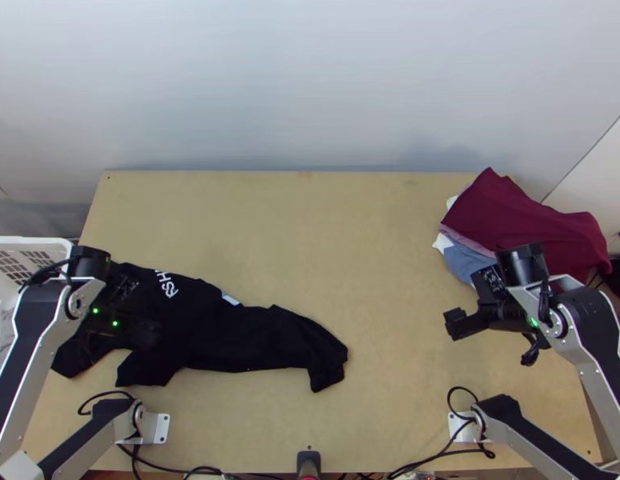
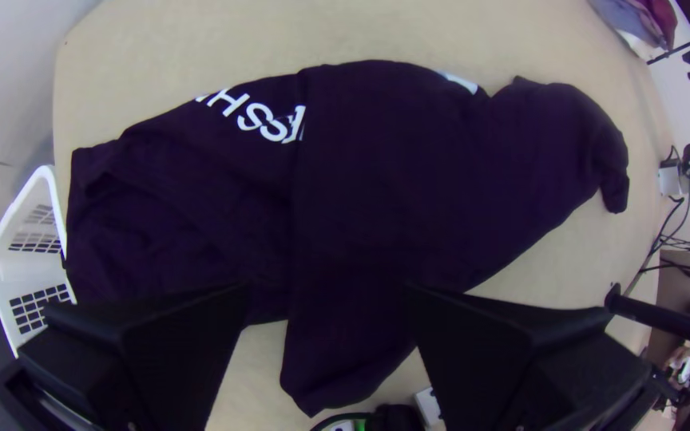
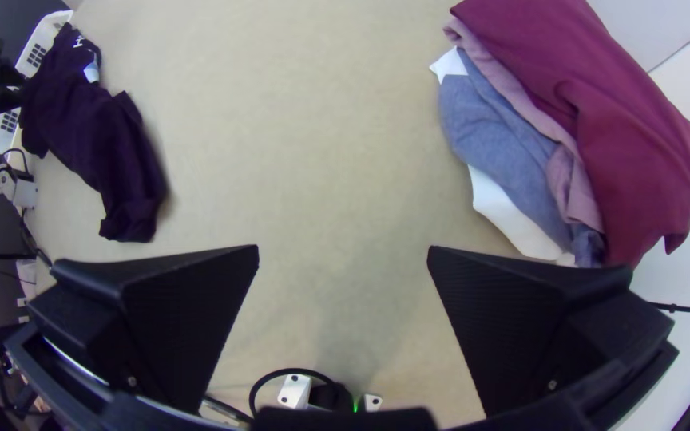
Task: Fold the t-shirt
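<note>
Clock directions are given as seen in the top view, with 12 at the table's far edge. The black t-shirt is laid bunched and partly folded over itself across the table's near left part, its narrower end pointed toward 4 o'clock. The left gripper is held over its wider end, released, its fingers spread well apart, so most of the cloth is left toward 3 o'clock. The white lettering is placed toward 1 o'clock of that gripper and is partly covered by a folded-over layer. The right gripper is likewise released, its fingers parted wide over bare table; from it the t-shirt is found well apart, toward 9 o'clock. Toward 10 o'clock of the left gripper, a white slatted basket is set beside the table. Farthest, toward 1 o'clock of the right gripper, a maroon garment is piled over mauve, blue-grey and white cloths.
</note>
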### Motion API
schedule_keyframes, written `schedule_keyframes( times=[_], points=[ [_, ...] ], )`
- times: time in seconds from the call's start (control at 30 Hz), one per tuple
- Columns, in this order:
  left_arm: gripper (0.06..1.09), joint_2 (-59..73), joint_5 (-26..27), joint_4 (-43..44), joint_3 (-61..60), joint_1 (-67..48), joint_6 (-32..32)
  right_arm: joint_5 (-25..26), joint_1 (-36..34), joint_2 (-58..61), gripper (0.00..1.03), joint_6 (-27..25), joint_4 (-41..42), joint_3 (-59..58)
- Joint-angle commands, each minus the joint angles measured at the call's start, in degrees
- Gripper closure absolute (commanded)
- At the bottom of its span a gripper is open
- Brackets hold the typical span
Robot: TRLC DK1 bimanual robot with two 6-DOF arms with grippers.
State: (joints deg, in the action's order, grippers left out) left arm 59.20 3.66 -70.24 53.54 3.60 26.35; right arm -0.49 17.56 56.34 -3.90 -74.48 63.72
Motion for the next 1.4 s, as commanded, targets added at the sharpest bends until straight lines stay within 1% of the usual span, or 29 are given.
schedule_keyframes(
  times=[0.0,0.17,0.23,0.3,0.4,0.57,0.63,0.67,0.73,0.77,0.87,1.03,1.1,1.17,1.27,1.37],
  points=[
    [0.2,-0.58,-1.38,6.17,-6.6,0.36,0.72,-0.04,1.33,1.85,0.05,-0.14,0.3,2.11],
    [0.21,-0.93,-3.05,11.09,-10.91,0.45,0.46,0.05,1.33,0.7,0.05,-0.23,0.12,1.84],
    [0.34,-1.1,-2.96,13.02,-11.97,0.45,0.02,0.05,1.33,0.27,0.05,-0.23,0.03,1.75],
    [0.5,-1.37,-2.96,15.48,-12.85,0.54,-0.68,0.05,1.25,-0.09,0.05,-0.14,-0.23,1.84],
    [0.67,-1.37,-2.96,17.85,-13.11,0.54,-2.62,0.05,1.25,-0.61,0.05,-0.14,-0.67,1.75],
    [0.83,-0.58,-2.87,21.28,-15.39,-0.17,-4.29,0.05,0.98,-0.97,0.05,-0.14,-0.84,1.49],
    [0.83,-0.05,-2.87,22.16,-16.54,-0.17,-4.64,0.05,0.98,-1.05,0.05,-0.14,-0.84,1.49],
    [0.86,0.13,-2.87,22.42,-16.98,-0.17,-4.73,0.05,0.89,-1.05,0.05,-0.14,-0.93,1.58],
    [1.01,0.04,-2.96,23.3,-17.42,0.01,-5.25,0.05,0.89,-1.05,0.05,-0.14,-1.2,1.93],
    [1.04,-0.31,-2.96,23.3,-17.15,0.36,-5.43,0.05,0.89,-1.05,0.05,-0.14,-1.2,2.11],
    [1.04,-1.54,-2.87,20.84,-14.69,1.15,-5.78,0.05,0.81,-1.14,0.05,-0.14,-1.46,2.28],
    [1.04,-4.88,-1.82,12.93,-7.04,0.45,-8.16,-0.04,0.1,-1.67,0.05,0.12,-1.55,2.11],
    [1.04,-6.55,0.56,9.86,-2.39,-0.52,-9.74,-0.04,-0.34,-2.02,0.05,0.12,-1.64,1.93],
    [1.05,-6.9,4.25,6.96,3.5,-0.78,-10.88,-0.04,-0.95,-2.64,0.05,0.21,-1.99,1.58],
    [1.04,-5.41,8.38,3.79,12.64,-4.3,-15.01,-0.04,-1.74,-3.78,0.05,0.3,-2.51,0.44],
    [1.04,-3.21,8.91,3.0,19.59,-13.97,-22.31,-0.04,-2.8,-5.27,0.05,0.39,-3.04,-0.97]
  ],
)
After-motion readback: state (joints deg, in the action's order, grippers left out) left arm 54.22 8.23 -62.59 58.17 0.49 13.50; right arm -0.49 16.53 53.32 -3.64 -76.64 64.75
